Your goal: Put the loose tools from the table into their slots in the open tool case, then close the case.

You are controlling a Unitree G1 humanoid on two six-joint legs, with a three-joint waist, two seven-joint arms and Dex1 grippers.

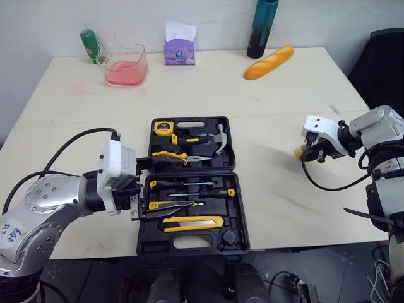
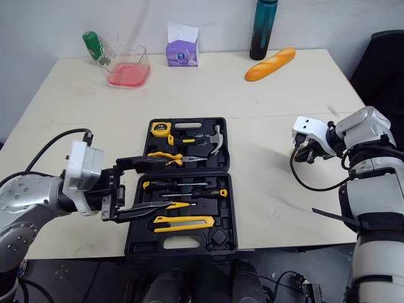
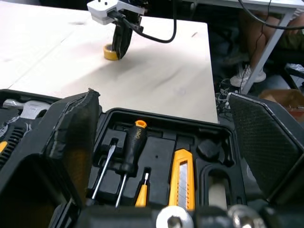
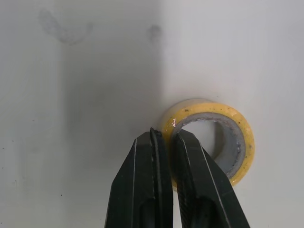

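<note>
- on our left arm sits a white sticker (image 1: 11, 231) with blue handwriting that we cannot read.
- the left gripper (image 2: 126, 189) hangs at the left edge of the case, its two black fingers (image 3: 71, 142) spread wide and holding nothing.
- at the far left of the pale wooden table (image 1: 265, 107) lies a green bottle (image 1: 90, 45), just beside a clear plastic jug with pink liquid (image 1: 125, 65).
- next along the back edge stands a purple tissue box (image 1: 180, 50); its print is too small for us to read.
- the open black plastic tool case (image 1: 235, 218) lies at the near edge, in the middle.
- its far half holds a yellow tape measure (image 1: 163, 128), a steel hammer (image 1: 218, 136) and yellow-handled pliers (image 1: 173, 156); we can read no label on them.
- its near half holds black-and-yellow screwdrivers (image 1: 189, 184) and a yellow utility knife (image 1: 192, 222), each in a slot.
- at the back stands a dark teal bottle (image 1: 262, 28), with an orange bread loaf (image 1: 269, 62) near it.
- the yellow roll of tape (image 4: 209, 140) lies flat on the table, well apart from the case on its right side.
- the right gripper (image 4: 167, 135) is down on that roll, its fingers drawn close with the roll's wall pinched between the tips.
</note>
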